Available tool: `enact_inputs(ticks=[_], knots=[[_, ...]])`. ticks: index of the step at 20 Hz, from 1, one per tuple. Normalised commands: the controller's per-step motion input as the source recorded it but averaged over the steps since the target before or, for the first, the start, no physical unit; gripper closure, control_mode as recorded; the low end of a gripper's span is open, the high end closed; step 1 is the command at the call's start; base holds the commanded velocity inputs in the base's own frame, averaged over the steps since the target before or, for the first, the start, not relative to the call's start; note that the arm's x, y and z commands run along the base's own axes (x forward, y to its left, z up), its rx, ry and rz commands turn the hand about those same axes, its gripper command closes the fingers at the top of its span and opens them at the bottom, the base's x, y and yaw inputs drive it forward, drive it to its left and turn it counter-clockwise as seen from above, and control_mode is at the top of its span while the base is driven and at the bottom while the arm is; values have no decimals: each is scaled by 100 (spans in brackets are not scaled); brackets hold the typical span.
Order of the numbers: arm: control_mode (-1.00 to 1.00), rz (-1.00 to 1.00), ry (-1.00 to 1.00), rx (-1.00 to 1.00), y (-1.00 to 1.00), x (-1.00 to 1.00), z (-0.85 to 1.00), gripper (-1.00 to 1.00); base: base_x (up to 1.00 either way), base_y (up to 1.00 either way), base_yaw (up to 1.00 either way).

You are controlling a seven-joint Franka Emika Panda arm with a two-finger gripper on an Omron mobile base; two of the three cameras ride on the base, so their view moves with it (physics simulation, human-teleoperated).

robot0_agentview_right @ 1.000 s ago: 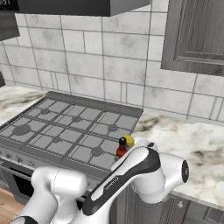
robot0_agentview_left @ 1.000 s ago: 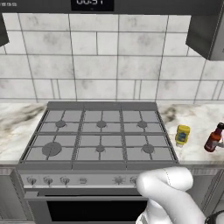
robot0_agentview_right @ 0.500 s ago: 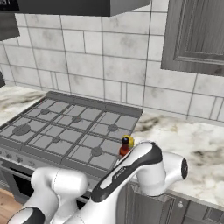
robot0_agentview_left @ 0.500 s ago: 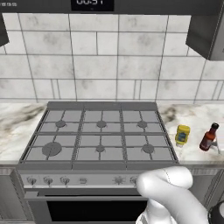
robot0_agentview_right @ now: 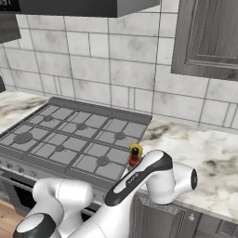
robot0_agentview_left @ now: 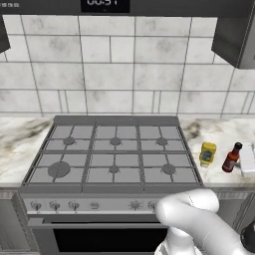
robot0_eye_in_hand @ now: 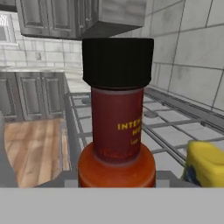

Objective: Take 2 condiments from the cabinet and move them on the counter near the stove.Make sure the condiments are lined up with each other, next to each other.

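The dark red sauce bottle [robot0_agentview_left: 231,157] with its black cap stands upright at counter level, right of the stove [robot0_agentview_left: 114,149]. My gripper [robot0_agentview_left: 240,161] is shut on it from the right. In the hand view the bottle [robot0_eye_in_hand: 117,127] sits close and centred between the jaws. The squat yellow squeeze bottle [robot0_agentview_left: 207,153] stands on the marble counter [robot0_agentview_left: 219,132], a small gap to the red one's left, and its yellow body [robot0_eye_in_hand: 205,168] shows at the lower right of the hand view. From the right base view, the red bottle [robot0_agentview_right: 134,158] is in front of the yellow one [robot0_agentview_right: 136,149]. The cabinet [robot0_agentview_right: 209,37] hangs above.
The range hood [robot0_agentview_left: 124,6] hangs over the six-burner stove. A tiled wall [robot0_agentview_left: 129,74] backs the counter. My own arm [robot0_agentview_right: 139,181] crosses the counter's front edge. More counter [robot0_agentview_right: 209,153] stretches to the right of the bottles.
The red bottle has shifted left in my grip, toward the yellow bottle. The yellow bottle has stayed put.
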Motion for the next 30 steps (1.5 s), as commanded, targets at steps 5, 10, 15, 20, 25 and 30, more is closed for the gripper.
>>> enact_inputs(ticks=[5,10,15,20,25,30], knots=[[-100,0,0,0,-14,23,-11,100,0,0,0],[-100,0,0,0,-17,18,-16,100,0,0,0],[-100,0,1,-1,-8,13,-17,100,0,0,0],[-100,0,3,0,-1,14,-15,100,0,0,0],[-100,0,2,0,0,20,-18,100,0,0,0],[-100,0,0,0,-1,17,-15,100,0,0,0]])
